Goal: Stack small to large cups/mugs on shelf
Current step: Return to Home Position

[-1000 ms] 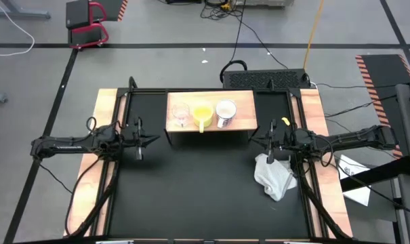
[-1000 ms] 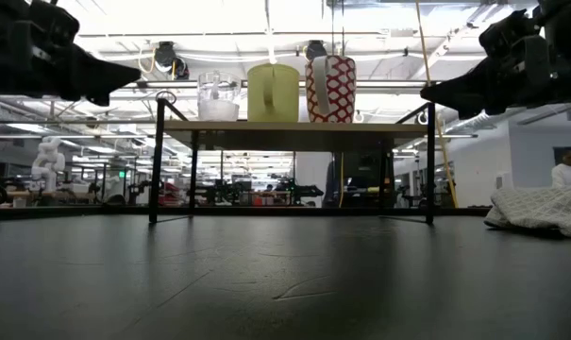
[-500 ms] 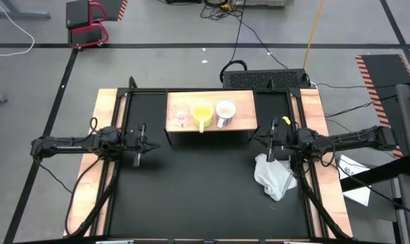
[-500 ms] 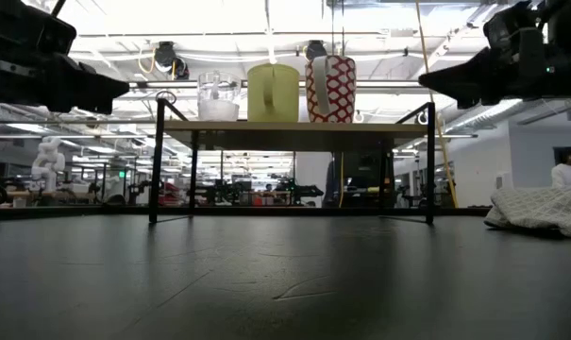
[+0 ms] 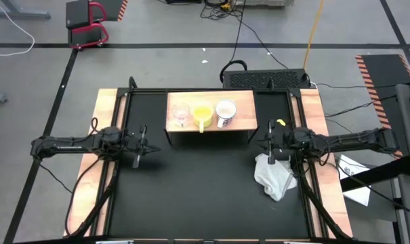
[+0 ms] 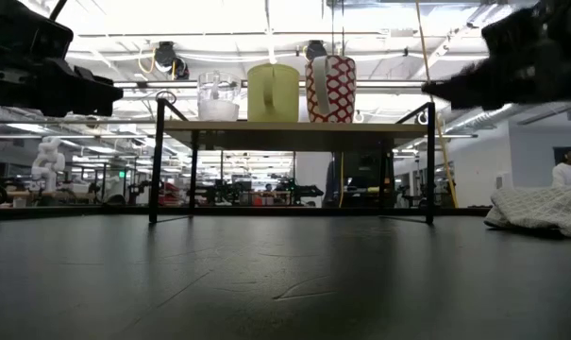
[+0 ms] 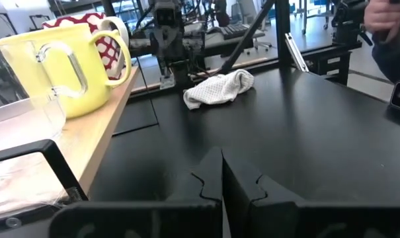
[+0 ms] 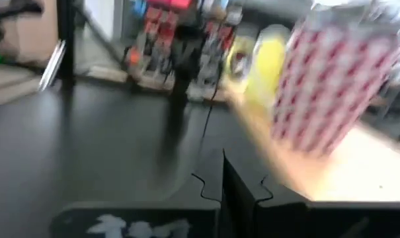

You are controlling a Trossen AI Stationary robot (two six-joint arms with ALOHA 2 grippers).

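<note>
The black tabletop [image 5: 191, 196] has light wooden boards [image 5: 104, 112] along its left and right sides. At the middle of its far edge stands the shelf [image 5: 244, 114], a light wooden flat top on thin dark legs [image 6: 156, 161], with open space beneath it. Three vessels stand upright in a row on that top. From the left arm's side to the right's they are the clear glass cup [image 5: 180, 113], the yellow mug [image 5: 202, 112] with its handle toward the shelf's near edge, and the red-patterned white mug [image 5: 225, 112]. The two mugs stand just beside each other; whether they touch cannot be told. A crumpled white cloth [image 5: 274, 177] lies on the tabletop near the right board, apart from the shelf.
</note>
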